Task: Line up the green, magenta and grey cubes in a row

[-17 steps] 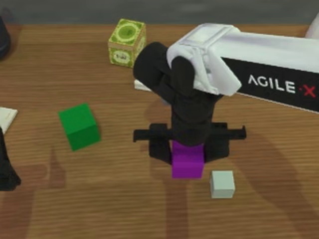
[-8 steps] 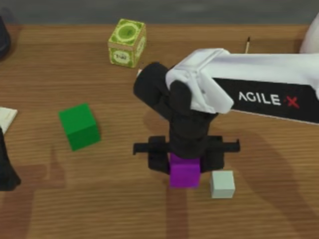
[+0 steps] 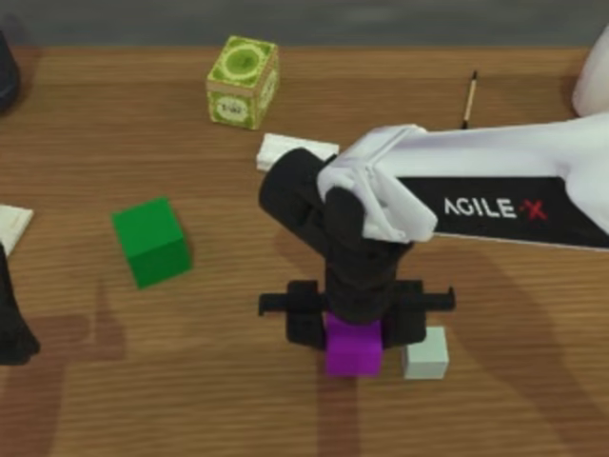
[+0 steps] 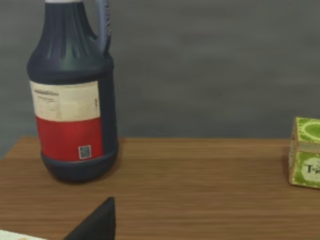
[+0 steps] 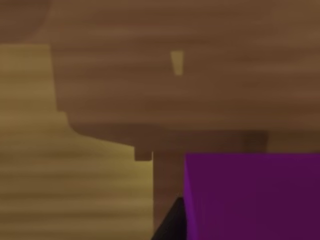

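- Two cubes sit nearly paired: the magenta cube (image 3: 353,348) is just beside the grey cube (image 3: 425,353), toward the table's right, their faces roughly square to each other.
- The right gripper (image 3: 354,328) stands over the magenta cube, jaws clamped on it from either side; whether it rests on the table (image 3: 238,400) I cannot tell.
- The green cube (image 3: 150,241) lies well apart to the left, turned slightly askew; it looks not yet placed.
- Cubes have no long axis; the row would run left-right.
- The left gripper (image 3: 11,328) is parked at the left edge; its jaws cannot be told.
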You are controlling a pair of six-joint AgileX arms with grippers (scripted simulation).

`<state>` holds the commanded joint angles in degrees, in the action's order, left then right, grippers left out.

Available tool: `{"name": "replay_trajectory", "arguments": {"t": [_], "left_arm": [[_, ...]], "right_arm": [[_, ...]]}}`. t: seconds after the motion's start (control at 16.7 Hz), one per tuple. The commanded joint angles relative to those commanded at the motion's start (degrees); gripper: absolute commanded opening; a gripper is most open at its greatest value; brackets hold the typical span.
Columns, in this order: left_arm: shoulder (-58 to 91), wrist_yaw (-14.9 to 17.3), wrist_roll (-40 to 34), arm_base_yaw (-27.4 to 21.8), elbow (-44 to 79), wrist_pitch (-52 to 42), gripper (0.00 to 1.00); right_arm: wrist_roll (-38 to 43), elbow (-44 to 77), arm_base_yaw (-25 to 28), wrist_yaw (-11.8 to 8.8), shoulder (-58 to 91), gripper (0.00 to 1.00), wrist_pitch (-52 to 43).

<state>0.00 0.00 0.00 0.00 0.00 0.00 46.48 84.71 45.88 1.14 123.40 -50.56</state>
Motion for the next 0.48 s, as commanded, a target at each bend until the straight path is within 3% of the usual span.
{"name": "replay_trajectory", "arguments": {"t": [0.48], "left_arm": [[0.0,0.0,0.0,0.0,0.0,0.0,1.00]], "right_arm": [[0.0,0.0,0.0,0.0,0.0,0.68,0.0]]}}
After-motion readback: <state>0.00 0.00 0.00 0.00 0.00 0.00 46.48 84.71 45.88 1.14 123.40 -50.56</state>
